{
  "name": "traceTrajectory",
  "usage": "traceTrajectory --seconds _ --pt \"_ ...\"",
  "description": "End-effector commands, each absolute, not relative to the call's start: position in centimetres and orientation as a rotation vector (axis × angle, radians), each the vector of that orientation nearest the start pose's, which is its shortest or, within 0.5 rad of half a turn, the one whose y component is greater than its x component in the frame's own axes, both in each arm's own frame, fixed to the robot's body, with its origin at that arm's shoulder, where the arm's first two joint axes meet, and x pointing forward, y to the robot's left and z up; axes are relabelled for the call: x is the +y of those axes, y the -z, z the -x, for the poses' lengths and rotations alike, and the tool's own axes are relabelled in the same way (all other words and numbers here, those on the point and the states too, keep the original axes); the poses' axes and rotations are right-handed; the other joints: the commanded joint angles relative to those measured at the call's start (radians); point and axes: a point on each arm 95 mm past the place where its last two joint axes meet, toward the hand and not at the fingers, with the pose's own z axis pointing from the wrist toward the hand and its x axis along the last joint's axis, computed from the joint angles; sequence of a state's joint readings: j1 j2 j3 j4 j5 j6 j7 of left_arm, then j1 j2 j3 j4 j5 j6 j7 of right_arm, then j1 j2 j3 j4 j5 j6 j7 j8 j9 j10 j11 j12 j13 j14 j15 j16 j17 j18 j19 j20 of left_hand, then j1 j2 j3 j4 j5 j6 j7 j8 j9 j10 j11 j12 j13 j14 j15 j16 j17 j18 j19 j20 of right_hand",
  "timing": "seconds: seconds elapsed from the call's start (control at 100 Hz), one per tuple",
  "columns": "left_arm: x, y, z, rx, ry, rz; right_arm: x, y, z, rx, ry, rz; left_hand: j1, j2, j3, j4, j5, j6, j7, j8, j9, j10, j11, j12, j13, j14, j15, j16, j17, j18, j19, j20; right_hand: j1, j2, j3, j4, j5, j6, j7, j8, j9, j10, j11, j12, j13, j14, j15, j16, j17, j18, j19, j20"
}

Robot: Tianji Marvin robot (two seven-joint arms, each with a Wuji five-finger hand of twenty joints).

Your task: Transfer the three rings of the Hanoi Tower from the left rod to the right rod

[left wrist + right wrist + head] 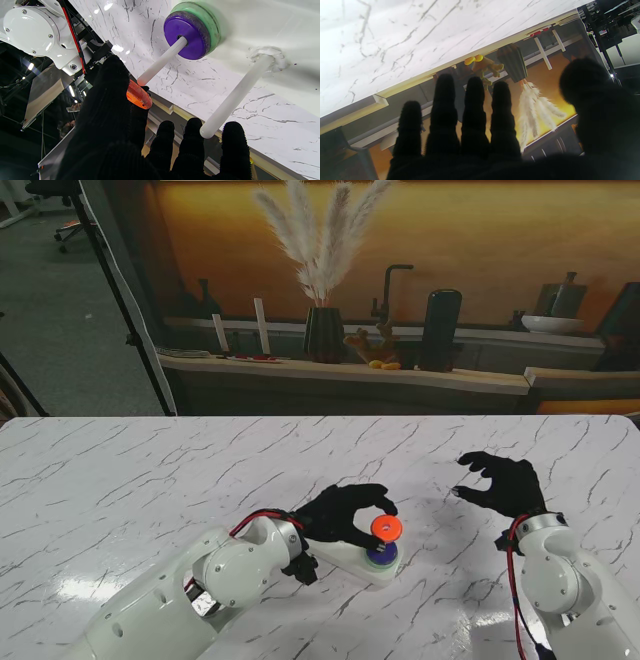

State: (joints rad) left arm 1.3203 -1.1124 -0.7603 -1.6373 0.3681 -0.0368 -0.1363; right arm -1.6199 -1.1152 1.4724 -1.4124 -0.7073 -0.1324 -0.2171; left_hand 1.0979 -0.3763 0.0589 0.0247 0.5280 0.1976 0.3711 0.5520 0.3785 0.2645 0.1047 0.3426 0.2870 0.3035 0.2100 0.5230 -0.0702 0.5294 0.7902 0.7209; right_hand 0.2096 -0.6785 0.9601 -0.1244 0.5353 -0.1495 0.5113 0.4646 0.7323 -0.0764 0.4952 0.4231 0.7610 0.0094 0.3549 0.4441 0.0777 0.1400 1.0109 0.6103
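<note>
Stand view: left robot hand was closed on the orange ring, pinching it by the rim and holding it level directly over the purple ring. The white tower base lay on the marble tabletop, partly hidden under that hand. The level hold, centred over the stack, was judged to keep the ring's bore in line with the rod; whether the ring was going on or coming off could not be told. Right robot hand hovered well apart to the right, fingers spread and curled, holding nothing, judged to be kept clear.

Left wrist view: the orange ring was gripped between thumb and a fingertip, just beside the tip of the loaded rod and not threaded on it. The ring looked glossy, translucent and thin-edged. On that rod sat the purple ring, matte, with a dark rim, resting on the larger pale green ring against the base. A second rod stood bare. The remaining three fingers were extended and touched nothing.

Right wrist view: four fingers and the thumb were apart and empty, over bare tabletop. No ring or rod appeared here.
</note>
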Motion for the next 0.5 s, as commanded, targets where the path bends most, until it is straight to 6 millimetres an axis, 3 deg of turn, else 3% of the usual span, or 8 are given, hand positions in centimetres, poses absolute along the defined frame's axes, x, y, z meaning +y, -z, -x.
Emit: traceTrajectory --seconds 0.0,0.49 --pt "-16.55 31.19 -36.97 1.849 2.055 1.567 -12.05 34.98 -39.89 1.017 -1.559 -1.494 0.052 0.057 0.012 0.001 0.067 -0.025 0.075 0.038 -0.005 -0.016 -0.002 0.005 0.008 -0.009 -0.001 -0.009 -0.015 0.002 0.014 -0.002 -0.006 -0.017 0.013 0.027 0.017 0.000 0.017 -0.013 -0.002 -0.012 0.014 0.003 0.007 -0.010 0.011 0.012 -0.002 0.284 0.013 0.011" --pt "-16.76 31.82 -37.24 1.857 2.037 1.600 -12.46 34.86 -39.84 1.001 -1.553 -1.493 0.057 0.053 0.015 0.002 0.066 -0.023 0.080 0.039 -0.005 -0.015 0.000 0.006 0.013 -0.003 0.008 -0.003 0.004 0.005 0.038 0.011 -0.004 -0.019 0.015 0.027 0.015 0.002 0.017 -0.014 -0.003 -0.012 0.014 0.002 0.007 -0.009 0.011 0.011 -0.001 0.284 0.014 0.011"
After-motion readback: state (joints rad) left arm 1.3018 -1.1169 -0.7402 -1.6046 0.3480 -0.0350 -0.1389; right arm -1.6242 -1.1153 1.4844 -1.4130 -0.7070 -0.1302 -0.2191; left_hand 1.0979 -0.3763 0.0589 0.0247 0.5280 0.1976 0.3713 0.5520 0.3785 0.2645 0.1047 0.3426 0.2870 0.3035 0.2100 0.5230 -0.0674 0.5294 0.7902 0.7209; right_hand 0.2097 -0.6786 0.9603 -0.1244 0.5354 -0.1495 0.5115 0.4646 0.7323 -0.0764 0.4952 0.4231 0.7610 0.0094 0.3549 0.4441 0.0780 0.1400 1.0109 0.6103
